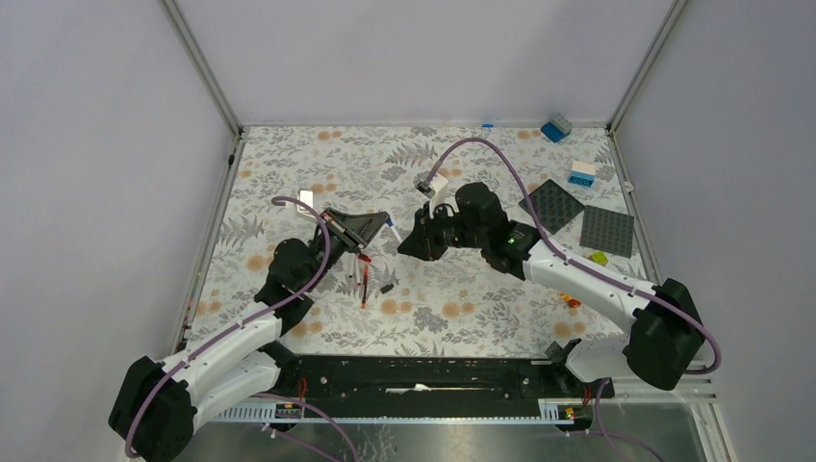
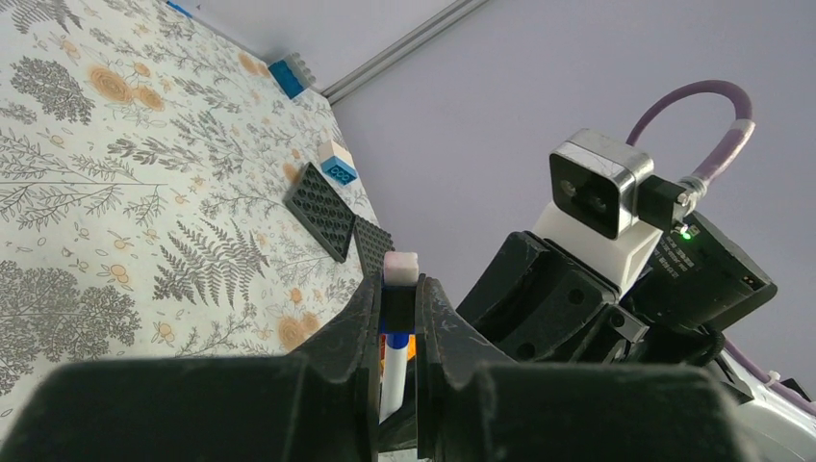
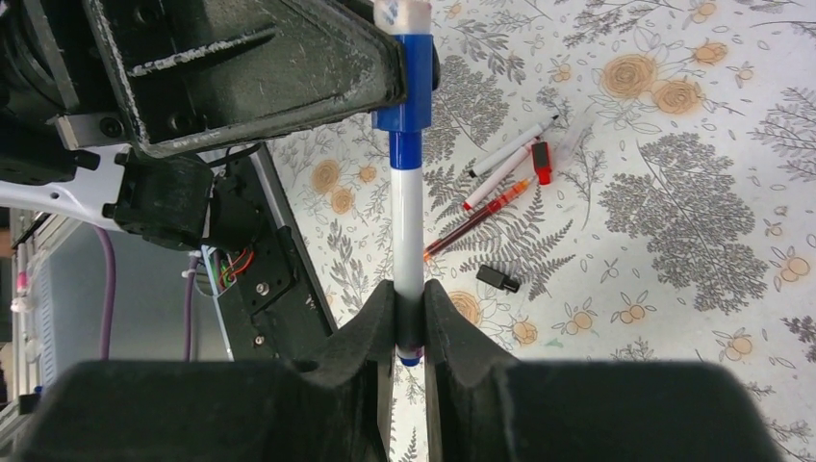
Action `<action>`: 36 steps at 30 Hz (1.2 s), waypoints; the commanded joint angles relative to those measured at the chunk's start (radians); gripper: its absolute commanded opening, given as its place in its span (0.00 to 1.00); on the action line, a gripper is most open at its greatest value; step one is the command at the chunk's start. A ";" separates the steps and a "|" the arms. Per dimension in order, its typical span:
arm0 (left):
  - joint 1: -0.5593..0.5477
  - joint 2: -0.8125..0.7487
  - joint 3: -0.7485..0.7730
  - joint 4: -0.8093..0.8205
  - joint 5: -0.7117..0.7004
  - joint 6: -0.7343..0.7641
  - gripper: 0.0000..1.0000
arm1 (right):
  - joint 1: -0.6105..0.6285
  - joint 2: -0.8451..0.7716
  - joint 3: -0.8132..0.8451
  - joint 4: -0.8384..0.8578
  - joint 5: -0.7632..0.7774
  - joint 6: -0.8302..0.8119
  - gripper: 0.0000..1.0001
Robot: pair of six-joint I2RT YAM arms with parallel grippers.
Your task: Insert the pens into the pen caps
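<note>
My right gripper [image 3: 411, 300] is shut on the lower end of a white pen [image 3: 409, 231] with blue ends. The pen's other end sits in a blue pen cap [image 3: 404, 82], with a narrow blue collar showing just below the cap. My left gripper [image 2: 399, 289] is shut on that cap [image 2: 395, 310], and the white barrel [image 2: 390, 385] runs down between its fingers. From above, the two grippers [image 1: 382, 222] [image 1: 408, 242] meet over the mat's middle. More pens [image 3: 500, 159] [image 3: 476, 217], a red cap [image 3: 542, 162] and a black cap [image 3: 497, 279] lie on the mat.
Two black baseplates [image 1: 551, 204] [image 1: 607, 231] lie at the right of the floral mat. Blue bricks [image 1: 555, 128] [image 1: 581, 173] stand near the back right corner. A yellow-green brick [image 1: 599, 258] and small red and yellow bricks [image 1: 570, 300] lie beside the right arm.
</note>
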 commanded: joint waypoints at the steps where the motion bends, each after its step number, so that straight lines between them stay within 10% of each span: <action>1: -0.033 -0.024 -0.033 0.019 0.182 -0.009 0.00 | -0.016 0.016 0.099 0.192 -0.002 0.000 0.00; 25: -0.033 -0.095 -0.127 0.168 0.277 -0.022 0.00 | -0.157 0.046 0.002 0.637 -0.508 0.355 0.00; 36: -0.036 0.003 -0.021 -0.132 0.150 0.011 0.00 | -0.126 0.108 0.193 0.104 -0.046 0.049 0.00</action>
